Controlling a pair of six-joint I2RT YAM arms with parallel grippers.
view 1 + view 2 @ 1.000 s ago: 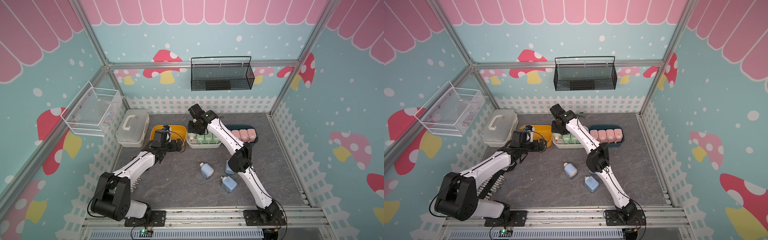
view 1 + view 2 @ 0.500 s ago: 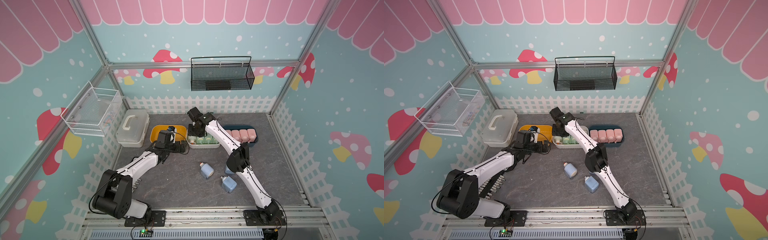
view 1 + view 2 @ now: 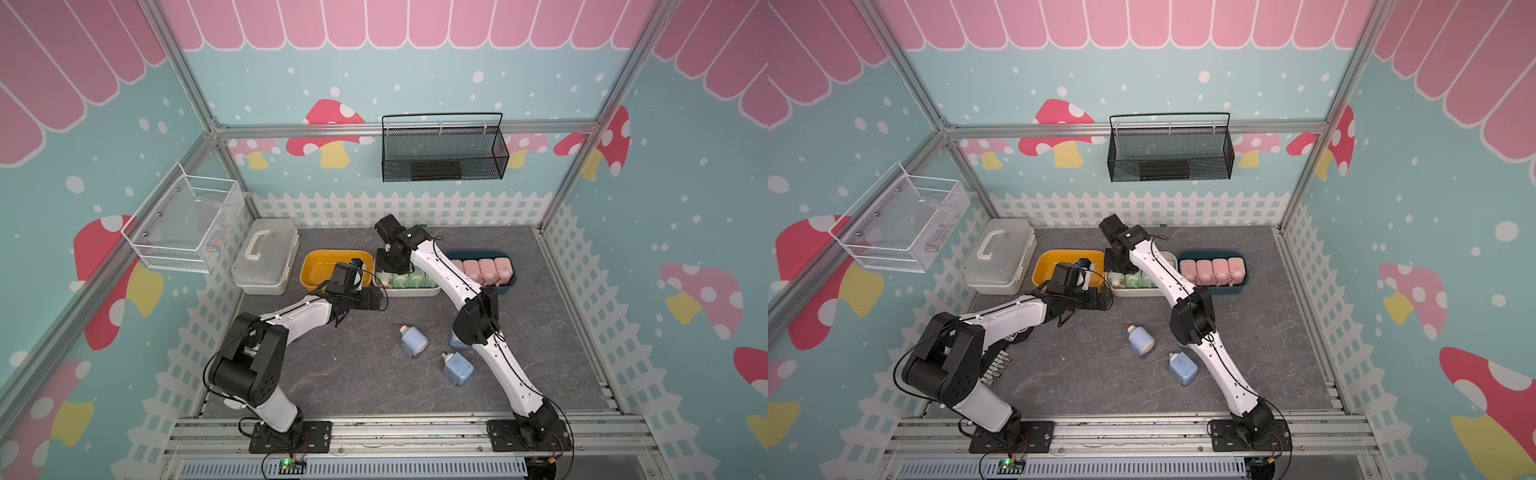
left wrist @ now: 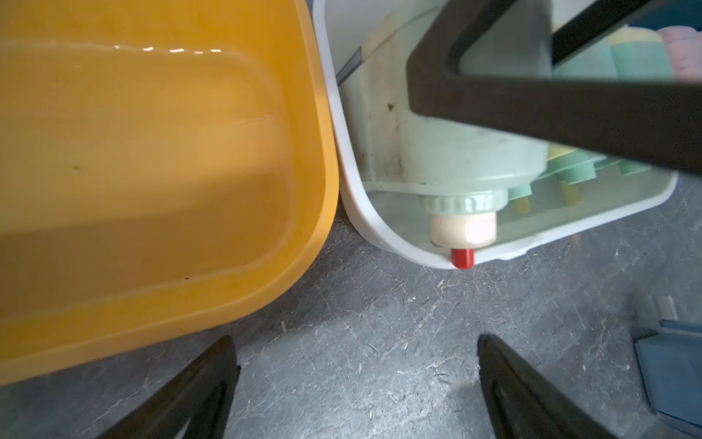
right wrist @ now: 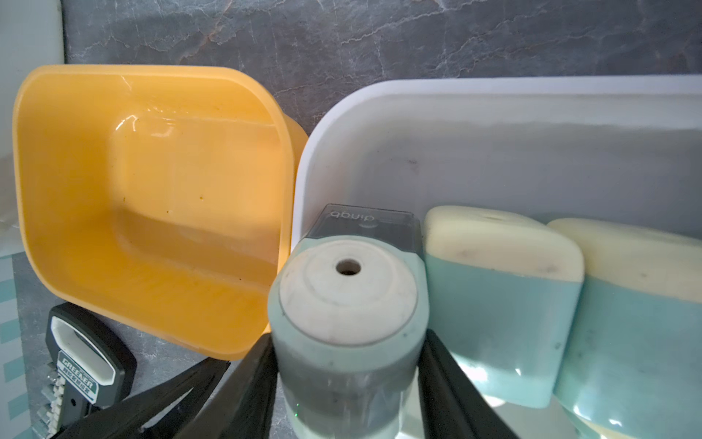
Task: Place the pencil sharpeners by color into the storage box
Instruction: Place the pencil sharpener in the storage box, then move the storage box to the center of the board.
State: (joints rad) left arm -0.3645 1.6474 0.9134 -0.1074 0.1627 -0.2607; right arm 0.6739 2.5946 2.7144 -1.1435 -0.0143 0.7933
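- The right pincer (image 5: 349, 334) has sunk into the white tray (image 5: 494, 89). Its fingers touch both sides of the green sharpener (image 5: 347, 289), just beside the other green ones (image 5: 501, 304).
- The left pincer (image 4: 353, 342), spread wide and empty, has backed off the empty yellow tub (image 4: 324, 163). Greens look nearly sorted, while the blue sharpeners (image 3: 413, 340) lie well apart from both pincers.
- One blue sharpener hides behind the right arm, and I cannot tell whether the green one rests on the tray floor.
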